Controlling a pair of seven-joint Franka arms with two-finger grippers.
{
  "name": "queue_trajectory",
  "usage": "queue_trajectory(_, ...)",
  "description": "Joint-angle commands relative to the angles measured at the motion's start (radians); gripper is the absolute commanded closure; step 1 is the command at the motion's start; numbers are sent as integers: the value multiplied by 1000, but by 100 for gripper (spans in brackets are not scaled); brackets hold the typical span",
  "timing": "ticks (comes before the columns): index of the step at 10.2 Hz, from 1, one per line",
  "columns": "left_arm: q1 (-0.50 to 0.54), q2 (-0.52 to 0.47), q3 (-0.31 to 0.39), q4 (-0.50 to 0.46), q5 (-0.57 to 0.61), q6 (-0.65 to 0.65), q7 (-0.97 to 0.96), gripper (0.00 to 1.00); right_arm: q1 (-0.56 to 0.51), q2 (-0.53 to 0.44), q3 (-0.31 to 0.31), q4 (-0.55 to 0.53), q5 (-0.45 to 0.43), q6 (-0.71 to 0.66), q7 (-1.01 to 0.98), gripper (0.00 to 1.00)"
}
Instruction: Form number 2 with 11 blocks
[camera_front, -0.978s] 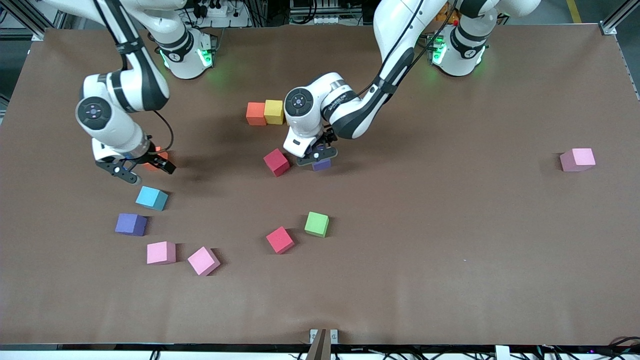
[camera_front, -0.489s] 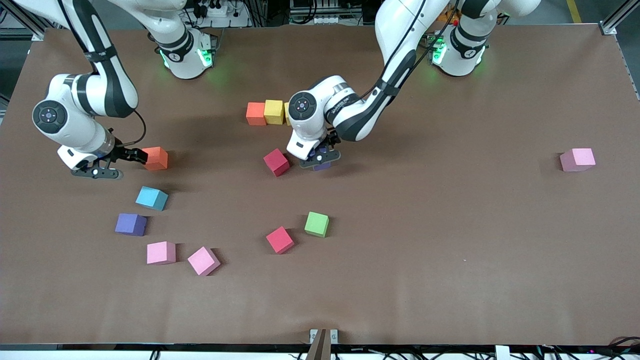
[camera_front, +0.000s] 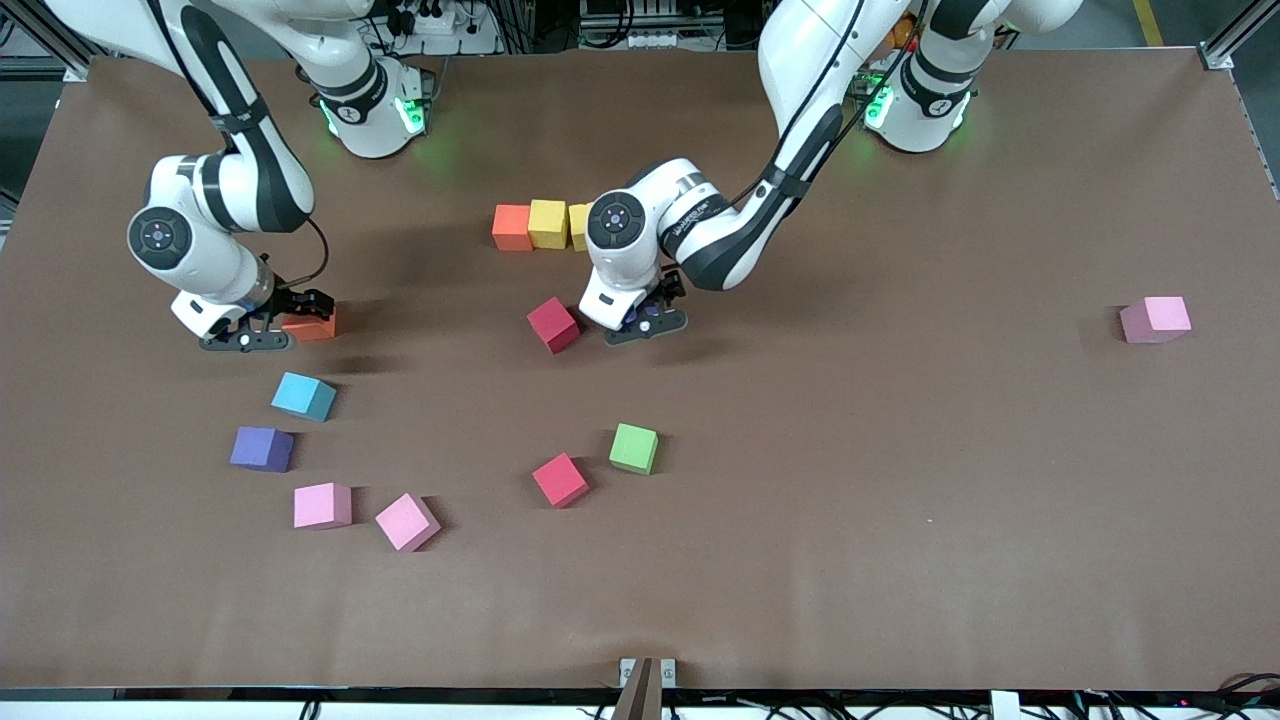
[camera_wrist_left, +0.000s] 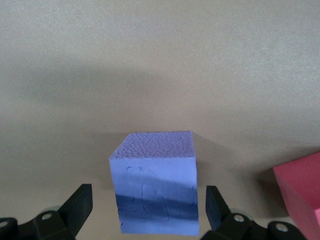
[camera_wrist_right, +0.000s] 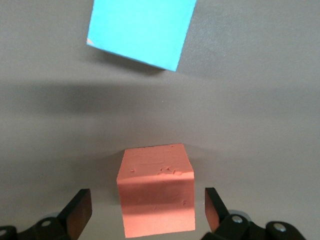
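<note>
From the high camera across the brown, paper-like table (camera_front: 900, 500), the start of the number 2 is a short row of matte foam cubes near the robots' bases: an orange foam cube (camera_front: 512, 227), a yellow foam cube (camera_front: 547, 223) touching it, and a second yellow cube (camera_front: 579, 226) half hidden by the left arm. The row's long axis runs along the table from one arm's end toward the other. The left gripper (camera_front: 645, 322) is low over a purple foam cube, barely visible under it, with a tilted dark red foam cube (camera_front: 553, 324) just beside. The right gripper (camera_front: 268, 326) is down at a second orange foam cube (camera_front: 312, 324). Nearer the camera lie a light blue cube (camera_front: 303, 396), another purple cube (camera_front: 262, 448), two pink cubes (camera_front: 322, 505) (camera_front: 407, 521), a red cube (camera_front: 560, 479) and a green cube (camera_front: 634, 448). A lone pink cube (camera_front: 1156, 319) sits well apart toward the left arm's end.

In the left wrist view, the purple cube (camera_wrist_left: 155, 182), pebbled on top, sits square between the black fingers (camera_wrist_left: 76, 207), which are spread with gaps on both sides.

In the right wrist view, the orange cube (camera_wrist_right: 156, 196) stands between spread fingers (camera_wrist_right: 77, 214), untouched, with the light blue cube (camera_wrist_right: 141, 30) near it.
</note>
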Motion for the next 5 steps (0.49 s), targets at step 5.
queue_trajectory(5,1,-5,-1,-22,14,22,-5,2,-4,34,-3,-21,28,64,-79,0)
